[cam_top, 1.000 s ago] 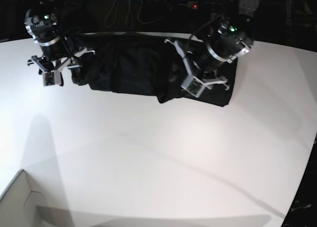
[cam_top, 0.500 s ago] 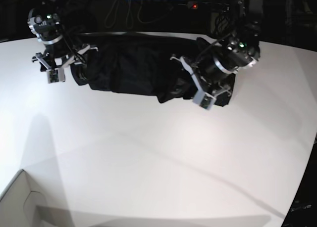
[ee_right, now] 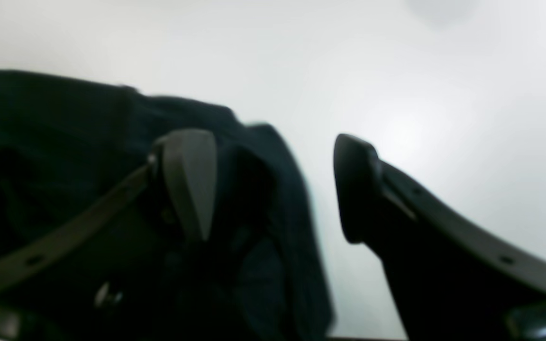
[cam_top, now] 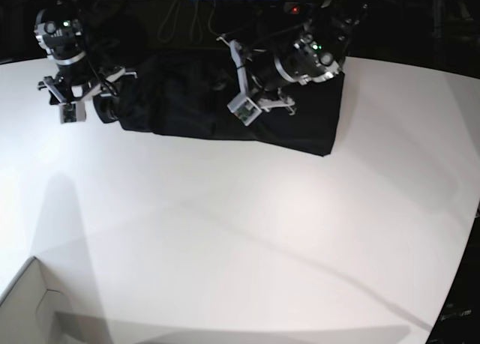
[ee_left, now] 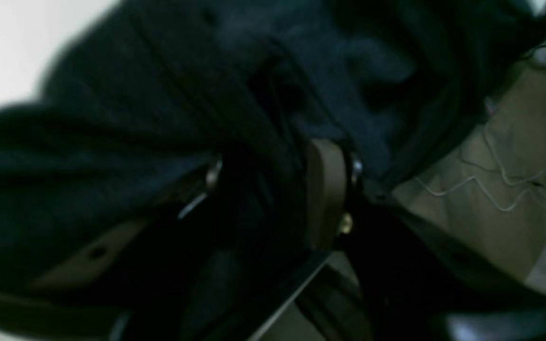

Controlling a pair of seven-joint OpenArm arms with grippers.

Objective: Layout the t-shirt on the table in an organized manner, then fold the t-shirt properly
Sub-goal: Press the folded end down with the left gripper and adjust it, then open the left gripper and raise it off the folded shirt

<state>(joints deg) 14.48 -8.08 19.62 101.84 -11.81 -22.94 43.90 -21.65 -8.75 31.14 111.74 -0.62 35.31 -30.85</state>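
T-shirt [cam_top: 187, 97]: black, bunched along far edge of table [cam_top: 240, 239]. Left gripper [ee_left: 277, 199]: part open at shirt fabric (view blurred). Right gripper [ee_right: 273, 189]: fingers spread, released, at shirt's end near far left corner.

One t-shirt [cam_top: 202, 104], one table [cam_top: 247, 239], two arms [cam_top: 300, 59]

Both wrist views blurred, only the left dim; base view bright, edge-warped.
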